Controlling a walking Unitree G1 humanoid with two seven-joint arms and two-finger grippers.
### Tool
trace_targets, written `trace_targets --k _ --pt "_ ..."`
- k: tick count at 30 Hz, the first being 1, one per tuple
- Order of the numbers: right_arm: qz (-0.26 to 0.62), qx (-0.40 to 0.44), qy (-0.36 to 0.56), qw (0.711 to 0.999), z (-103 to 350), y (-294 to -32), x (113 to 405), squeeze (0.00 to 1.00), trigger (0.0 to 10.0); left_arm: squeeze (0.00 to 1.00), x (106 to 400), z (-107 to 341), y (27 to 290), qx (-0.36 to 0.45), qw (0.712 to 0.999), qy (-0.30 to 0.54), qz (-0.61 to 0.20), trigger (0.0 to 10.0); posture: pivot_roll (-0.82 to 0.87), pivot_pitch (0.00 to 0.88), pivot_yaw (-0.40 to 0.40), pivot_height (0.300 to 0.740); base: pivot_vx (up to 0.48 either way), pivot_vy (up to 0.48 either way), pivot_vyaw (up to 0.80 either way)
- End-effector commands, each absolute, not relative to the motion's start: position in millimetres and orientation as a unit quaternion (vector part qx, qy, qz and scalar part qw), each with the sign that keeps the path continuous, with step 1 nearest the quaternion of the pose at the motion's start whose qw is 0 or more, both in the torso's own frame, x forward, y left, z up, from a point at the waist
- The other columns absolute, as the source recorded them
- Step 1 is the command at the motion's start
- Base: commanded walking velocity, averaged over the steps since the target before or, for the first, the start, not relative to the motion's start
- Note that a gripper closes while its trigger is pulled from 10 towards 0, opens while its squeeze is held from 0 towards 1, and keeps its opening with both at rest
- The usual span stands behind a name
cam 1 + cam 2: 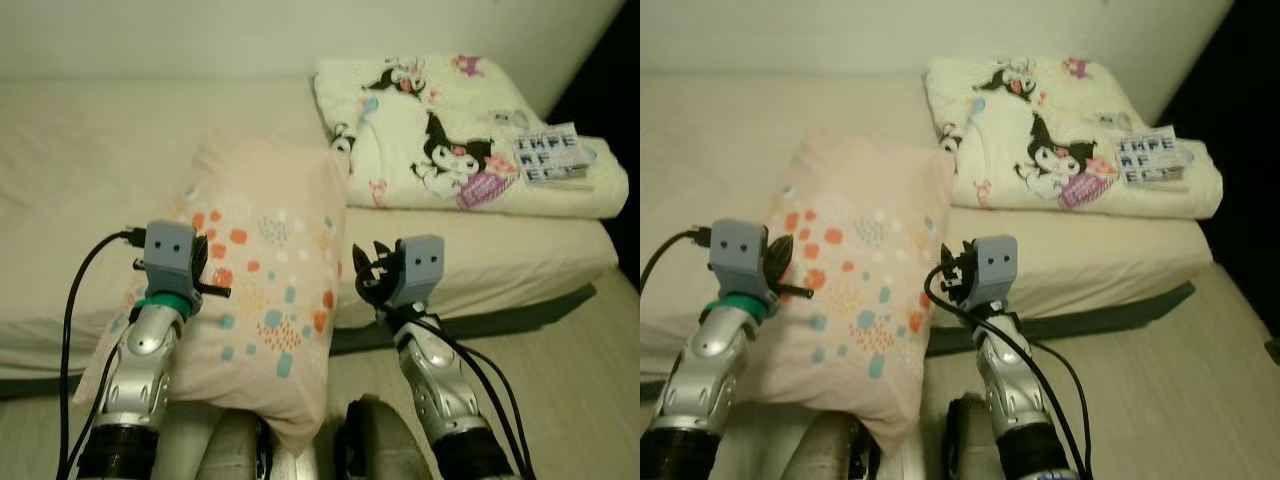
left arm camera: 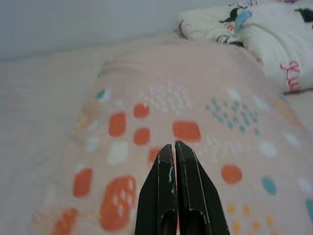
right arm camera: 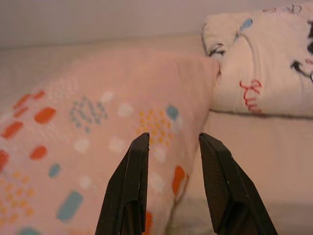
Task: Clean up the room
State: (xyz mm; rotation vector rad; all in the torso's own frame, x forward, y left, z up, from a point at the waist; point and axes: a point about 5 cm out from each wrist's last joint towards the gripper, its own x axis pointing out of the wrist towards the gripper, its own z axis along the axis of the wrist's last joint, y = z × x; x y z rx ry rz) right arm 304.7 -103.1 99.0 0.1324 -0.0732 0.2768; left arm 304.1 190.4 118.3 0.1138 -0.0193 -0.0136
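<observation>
The bed (image 1: 90, 180) is carrying a pillow (image 1: 265, 270). The left end effector (image 2: 174, 147) is pinched shut over it; the right end effector (image 3: 171, 142), open and empty, is waiting beside it. Next, I think, comes gripping and straightening.

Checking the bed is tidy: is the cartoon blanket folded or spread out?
Folded. The cartoon blanket lies as a thick stacked bundle with doubled edges at the bed's corner.

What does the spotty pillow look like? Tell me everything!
The pillow is soft pale pink cloth with orange, teal and white dabs. It lies on the bed, its near end hanging over the mattress edge, its far corner touching the folded cartoon blanket. The left gripper, shut, hovers above it; the right gripper, open, waits beside its edge.
</observation>
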Motion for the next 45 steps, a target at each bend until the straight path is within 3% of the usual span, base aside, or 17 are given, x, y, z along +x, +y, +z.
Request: trace_targets --k 1,15,23,24,25,26,29,30,39,40,41,42,45 --pt "0.131 0.074 -0.032 0.988 96 -105 304 0.00 10.0 0.00 303 113 190 0.053 0.999 0.002 -0.010 10.0 -0.04 0.077 0.010 0.590 0.000 0.000 0.00" --pt "0.121 0.068 -0.067 0.988 116 -113 314 0.00 10.0 0.00 313 129 194 0.057 0.998 -0.002 -0.008 10.0 -0.04 0.083 0.020 0.540 0.000 0.000 0.00" --pt "0.138 0.073 -0.112 0.981 148 -107 333 0.00 10.0 0.00 344 183 231 0.067 0.997 -0.029 0.012 10.0 -0.03 0.097 0.037 0.535 0.000 0.000 0.00" --pt "0.144 0.075 -0.118 0.980 153 -104 336 0.00 10.0 0.11 349 192 238 0.067 0.997 -0.030 0.016 10.0 -0.03 0.103 0.042 0.535 0.000 0.000 0.00" --pt "0.149 0.077 -0.125 0.978 158 -101 338 0.00 10.0 0.51 353 198 244 0.073 0.997 -0.018 0.018 10.0 -0.03 0.107 0.044 0.535 0.000 0.000 0.00" --pt "0.153 0.080 -0.130 0.976 163 -98 341 0.00 10.0 1.00 356 202 250 0.065 0.998 -0.009 0.018 10.0 -0.02 0.115 0.046 0.535 0.000 0.000 0.00" --pt "0.155 0.083 -0.132 0.976 165 -96 342 0.00 10.0 1.00 357 205 253 0.059 0.998 -0.002 0.018 10.0 -0.02 0.117 0.046 0.535 0.000 0.000 0.00" --pt "0.160 0.085 -0.134 0.974 168 -91 344 0.00 10.0 1.00 361 200 257 0.054 0.998 0.041 0.000 10.0 -0.01 0.128 0.046 0.535 0.000 0.000 0.00" --pt "0.169 0.088 -0.131 0.973 166 -87 342 0.00 10.0 1.00 364 199 256 0.048 0.997 0.055 0.012 10.0 -0.02 0.145 0.051 0.535 0.000 0.000 0.00" --pt "0.169 0.089 -0.130 0.973 165 -87 341 0.00 10.0 0.92 363 199 251 0.048 0.998 0.051 0.002 10.0 -0.02 0.147 0.052 0.535 0.000 0.000 0.00" --pt "0.168 0.090 -0.129 0.973 165 -87 341 0.00 10.0 0.92 362 199 248 0.049 0.998 0.048 -0.004 10.0 -0.02 0.147 0.052 0.535 0.000 0.000 0.00" --pt "0.168 0.090 -0.128 0.973 164 -88 341 0.00 10.0 0.00 362 200 242 0.049 0.998 0.043 -0.014 10.0 -0.02 0.146 0.052 0.535 0.000 0.000 0.00" --pt "0.168 0.091 -0.127 0.973 163 -88 340 0.00 10.0 0.00 360 202 232 0.043 0.998 0.038 -0.030 10.0 -0.02 0.147 0.053 0.535 0.000 0.000 0.00"
